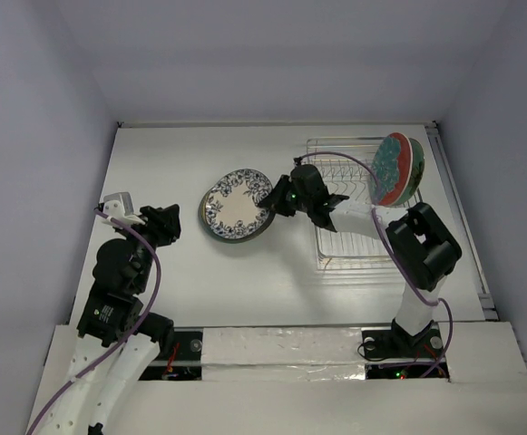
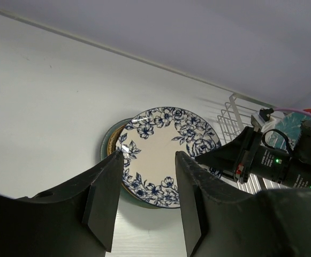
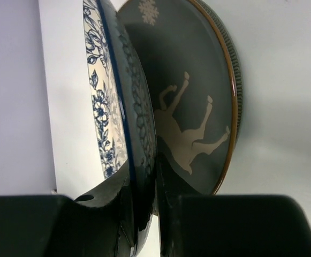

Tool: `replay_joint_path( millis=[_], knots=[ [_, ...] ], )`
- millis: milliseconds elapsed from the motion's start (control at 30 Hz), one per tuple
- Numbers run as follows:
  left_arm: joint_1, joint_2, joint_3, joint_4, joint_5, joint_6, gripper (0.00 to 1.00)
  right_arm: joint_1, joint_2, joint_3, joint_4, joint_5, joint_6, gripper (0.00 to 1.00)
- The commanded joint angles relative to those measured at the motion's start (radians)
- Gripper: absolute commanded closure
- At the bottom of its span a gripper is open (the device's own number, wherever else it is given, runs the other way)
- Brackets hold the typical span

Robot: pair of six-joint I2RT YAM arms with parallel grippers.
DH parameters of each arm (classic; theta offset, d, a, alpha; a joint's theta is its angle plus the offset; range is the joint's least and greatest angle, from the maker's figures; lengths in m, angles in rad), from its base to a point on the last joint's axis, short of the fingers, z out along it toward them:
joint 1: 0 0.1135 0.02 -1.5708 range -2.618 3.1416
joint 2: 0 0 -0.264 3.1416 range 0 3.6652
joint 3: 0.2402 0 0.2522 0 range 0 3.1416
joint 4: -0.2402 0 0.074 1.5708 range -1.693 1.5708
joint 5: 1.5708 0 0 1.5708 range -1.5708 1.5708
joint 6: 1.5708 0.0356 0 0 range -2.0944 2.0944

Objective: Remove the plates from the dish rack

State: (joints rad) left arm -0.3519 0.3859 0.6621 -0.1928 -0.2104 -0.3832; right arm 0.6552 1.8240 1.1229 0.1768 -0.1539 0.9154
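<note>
From above, near the middle of the white table (image 1: 154,163), a blue flowered plate (image 1: 234,205) sits on top of a small stack. The right gripper (image 1: 268,204) reaches across from the dish rack (image 1: 336,263) to the plate's right rim. The rack stands by the table's right edge, and two plates (image 1: 395,169) stand upright at its far right corner. The left gripper (image 1: 170,225) hangs near the left edge, well apart from the stack. Seen from the left wrist, that gripper's fingers (image 2: 104,203) are spread with nothing between them. Beyond them, the flowered plate rests on a green plate (image 2: 108,144) whose rim peeks out at the left. Seen from the right wrist, the fingers (image 3: 112,214) are clamped on the flowered plate's rim, one above and one below. Just under it lies a dark plate (image 3: 192,80) with a brown rim and a pale animal figure.
</note>
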Motion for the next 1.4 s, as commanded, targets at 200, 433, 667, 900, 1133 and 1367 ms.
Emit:
replay_joint_path(
  millis=[200,433,667,900,1133,1367],
  knots=[
    [-0.004,0.002,-0.007,0.026,0.003,-0.002,0.6,0.018,-0.014,0.006,0.051,0.054,-0.044,0.37],
    [-0.004,-0.012,-0.007,0.026,0.003,-0.003,0.6,0.027,-0.06,0.092,-0.29,0.243,-0.226,0.18],
    [-0.004,-0.019,-0.007,0.026,0.003,0.0,0.6,0.047,-0.081,0.248,-0.624,0.416,-0.378,0.14],
    [-0.004,-0.025,-0.007,0.027,0.003,0.0,0.6,0.035,-0.298,0.273,-0.731,0.604,-0.443,0.7],
    [-0.004,-0.044,-0.007,0.027,0.003,-0.003,0.93,-0.271,-0.532,0.242,-0.786,0.792,-0.521,1.0],
    [-0.004,-0.07,0.001,0.009,0.003,-0.014,0.98,-0.544,-0.491,0.301,-0.85,0.786,-0.61,0.74]
  ],
)
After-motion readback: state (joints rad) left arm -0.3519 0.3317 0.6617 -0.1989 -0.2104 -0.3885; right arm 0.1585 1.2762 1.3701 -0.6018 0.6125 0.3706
